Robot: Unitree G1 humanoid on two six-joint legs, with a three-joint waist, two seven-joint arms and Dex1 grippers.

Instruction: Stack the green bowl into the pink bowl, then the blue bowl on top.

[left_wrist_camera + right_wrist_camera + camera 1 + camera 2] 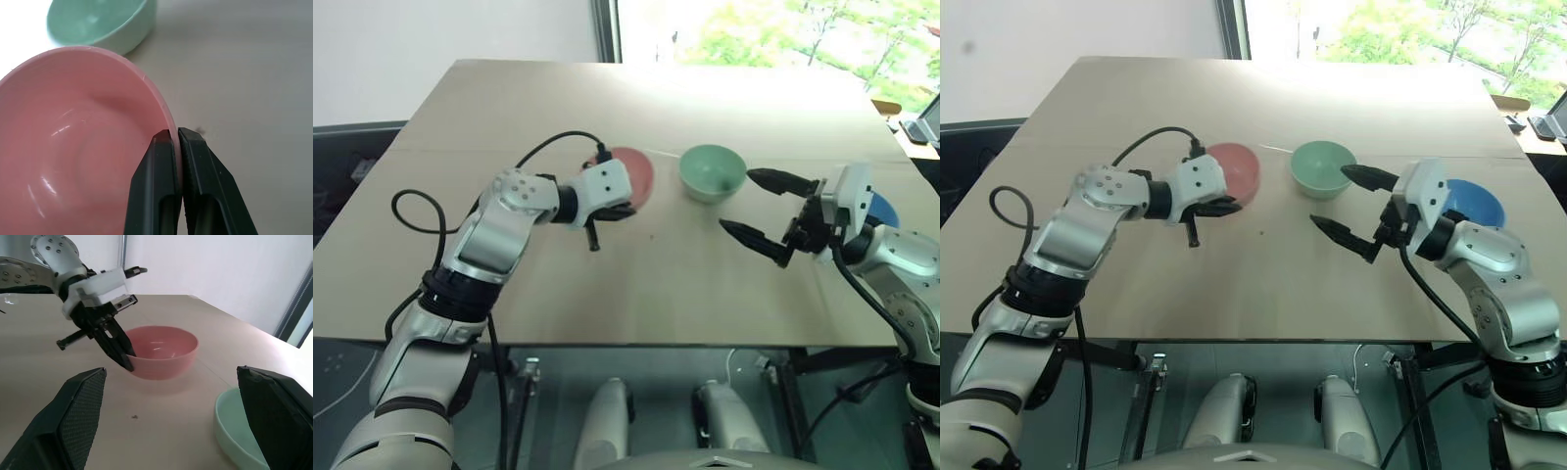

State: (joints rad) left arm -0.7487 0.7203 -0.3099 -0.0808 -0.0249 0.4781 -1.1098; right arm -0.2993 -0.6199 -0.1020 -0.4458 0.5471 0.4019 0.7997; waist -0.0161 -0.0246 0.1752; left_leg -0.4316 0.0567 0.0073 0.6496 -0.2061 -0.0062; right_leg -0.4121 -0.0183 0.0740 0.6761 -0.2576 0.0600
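Right gripper (1344, 209) nearest us, jaws spread wide and empty, hanging just beside the green bowl (1322, 168), which sits at its eleven o'clock. Left gripper (177, 142) has its jaws pinched together on the near rim of the pink bowl (1234, 170). Green stands at pink's three o'clock, apart. Nothing stacked yet: both steps remain, I'd judge. Blue bowl (1474, 205), at green's four o'clock, is half hidden behind the right wrist, so its contents can't be read.
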